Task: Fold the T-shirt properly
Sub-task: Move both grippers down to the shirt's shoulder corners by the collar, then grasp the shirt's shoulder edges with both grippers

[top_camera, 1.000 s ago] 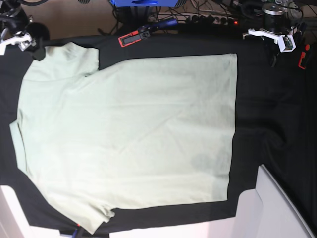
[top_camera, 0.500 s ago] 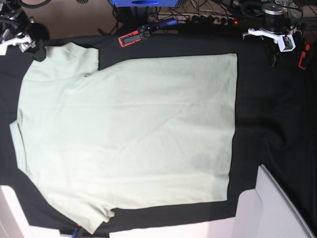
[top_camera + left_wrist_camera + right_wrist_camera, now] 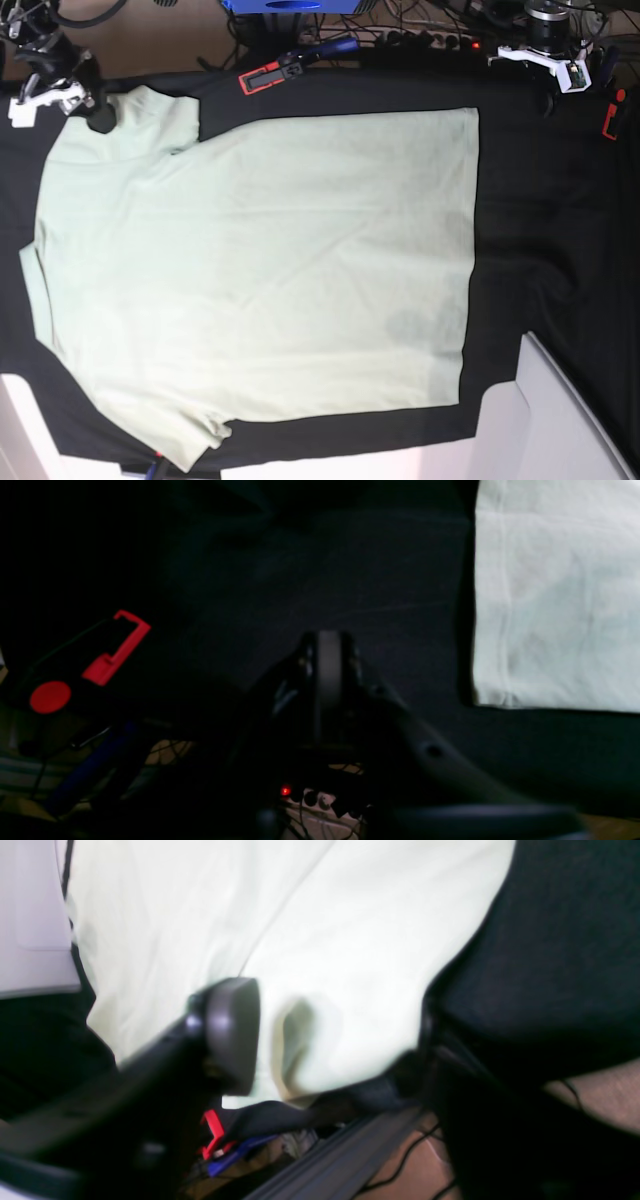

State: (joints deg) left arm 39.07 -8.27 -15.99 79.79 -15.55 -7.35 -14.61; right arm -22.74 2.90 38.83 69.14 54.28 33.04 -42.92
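**Right arm arrives at the upper sleeve; first fold not started**

The T-shirt lies flat and fully spread on the black cloth covering the bench, collar end toward the base view's left, hem toward its right. No part is folded over.

Change over the last second: the right gripper has moved inward from the far left edge and now sits at the tip of the upper sleeve. In the right wrist view, its fingers stand apart, with a raised pucker of sleeve fabric between them. They appear to be narrowing, but contact with the cloth on both sides cannot be confirmed; treat the sleeve as not yet secured.

The left gripper has shifted slightly at the upper right corner of the base view, well apart from the hem corner. Its fingers appear pressed together or very nearly so, holding nothing.

Assessment: this is the start of the task. The right arm is probably setting a pinch on the sleeve. The left arm must reach the hem before a two-handed fold is possible.
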